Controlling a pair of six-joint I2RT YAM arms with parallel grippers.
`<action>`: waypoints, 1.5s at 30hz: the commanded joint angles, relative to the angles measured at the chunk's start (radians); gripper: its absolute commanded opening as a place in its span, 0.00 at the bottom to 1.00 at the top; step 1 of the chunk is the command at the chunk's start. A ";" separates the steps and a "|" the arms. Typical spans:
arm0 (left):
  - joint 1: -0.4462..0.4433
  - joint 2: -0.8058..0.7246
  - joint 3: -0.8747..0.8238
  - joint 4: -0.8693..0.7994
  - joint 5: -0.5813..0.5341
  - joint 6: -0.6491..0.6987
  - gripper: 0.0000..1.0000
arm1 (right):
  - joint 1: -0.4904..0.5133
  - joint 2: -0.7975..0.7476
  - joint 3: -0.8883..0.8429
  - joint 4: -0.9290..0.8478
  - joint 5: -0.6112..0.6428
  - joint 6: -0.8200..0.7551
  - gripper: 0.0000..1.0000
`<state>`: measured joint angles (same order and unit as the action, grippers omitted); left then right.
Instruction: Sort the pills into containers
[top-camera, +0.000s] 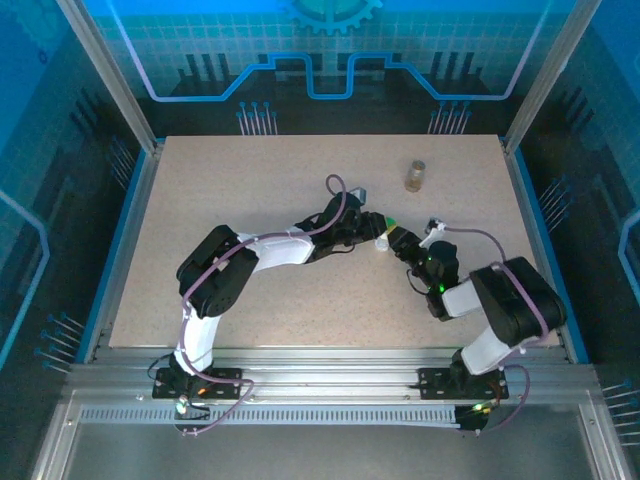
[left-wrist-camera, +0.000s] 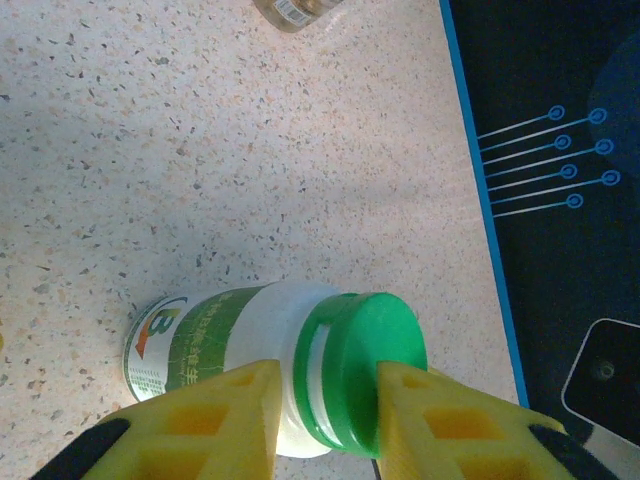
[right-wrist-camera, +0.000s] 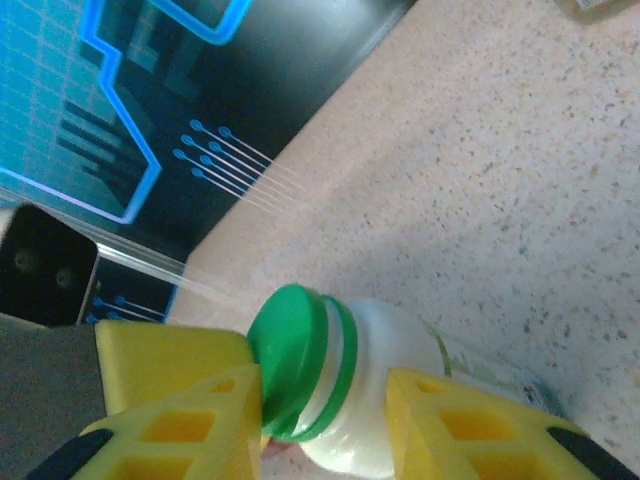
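Yellow fingers (left-wrist-camera: 220, 410) of my left hand (left-wrist-camera: 325, 385) clamp the bottle (left-wrist-camera: 220, 325) at the neck — likely light, stiff, slick; my right hand (right-wrist-camera: 320, 390) straddles its green cap (right-wrist-camera: 290, 345), grip unclear.

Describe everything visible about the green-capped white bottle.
The bottle looks like white plastic, with a green printed label round its body and a glossy green cap in place. It lies roughly sideways over the speckled table, cap toward the back edge. The left gripper is shut on it at neck and cap. The right gripper has its yellow fingers either side of the cap. Whether the base touches the table cannot be told.
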<state>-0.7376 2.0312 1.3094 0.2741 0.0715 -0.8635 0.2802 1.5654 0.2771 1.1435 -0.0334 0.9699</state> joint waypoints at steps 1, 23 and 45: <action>0.011 0.084 -0.007 -0.281 -0.019 0.048 0.30 | 0.031 -0.099 0.043 -0.505 -0.012 -0.093 0.40; 0.049 -0.242 0.061 -0.337 -0.033 0.122 0.53 | -0.033 -0.388 0.648 -1.524 0.032 -0.695 0.74; 0.107 -0.853 -0.645 -0.177 -0.353 0.450 0.73 | 0.103 0.208 0.959 -1.637 0.173 -0.766 0.65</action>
<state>-0.6365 1.2041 0.6899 0.0212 -0.2420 -0.4522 0.3725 1.7363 1.1915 -0.4545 0.1131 0.2062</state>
